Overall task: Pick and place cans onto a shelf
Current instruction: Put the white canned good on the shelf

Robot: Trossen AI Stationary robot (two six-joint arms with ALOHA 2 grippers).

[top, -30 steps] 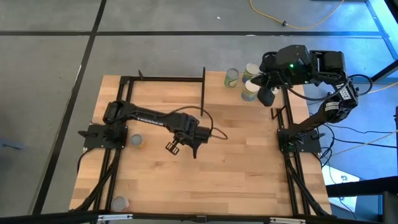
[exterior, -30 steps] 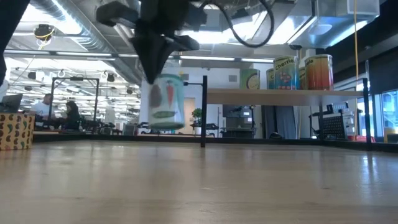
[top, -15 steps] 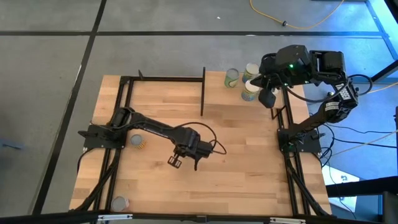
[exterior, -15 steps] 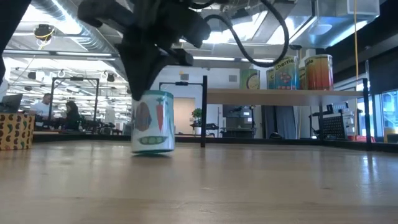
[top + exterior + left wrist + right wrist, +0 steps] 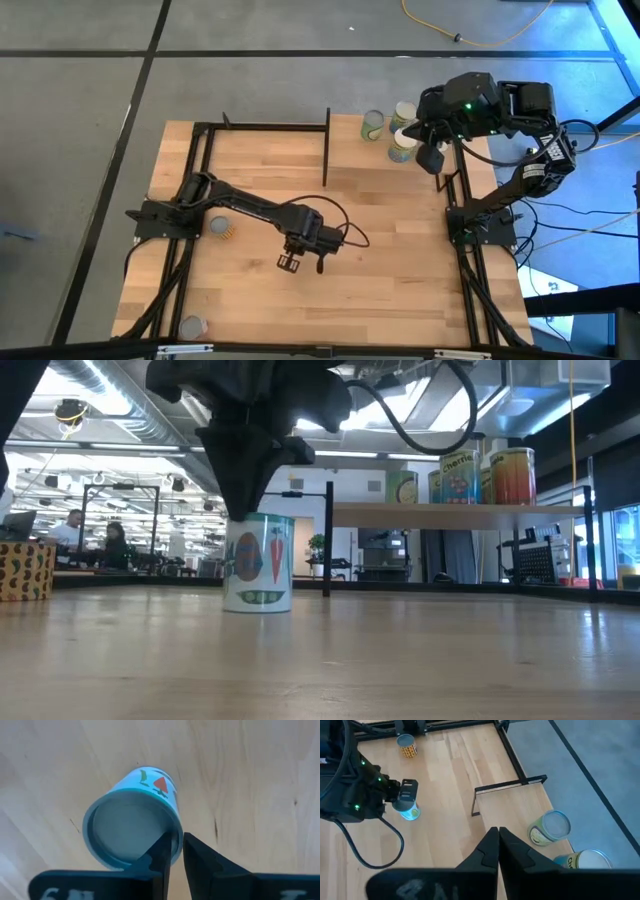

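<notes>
The middle of the tabletop (image 5: 380, 270) is blocked by the left arm (image 5: 240, 205), which reaches across from the left edge; its gripper (image 5: 290, 263) stands over an upright pale-blue can (image 5: 258, 573), fingers pinched on the can's rim. A yellow-patterned can (image 5: 219, 228) lies just beside the arm's base, and another can (image 5: 192, 326) sits in the near left corner. A thin black post (image 5: 327, 145) stands up ahead of the arm. The shelf (image 5: 455, 513) carries several cans (image 5: 399, 131) near its far edge, with the right gripper (image 5: 432, 152), fingers together, hanging just beside them. The wood right of the blue can and toward the near edge lies bare.
</notes>
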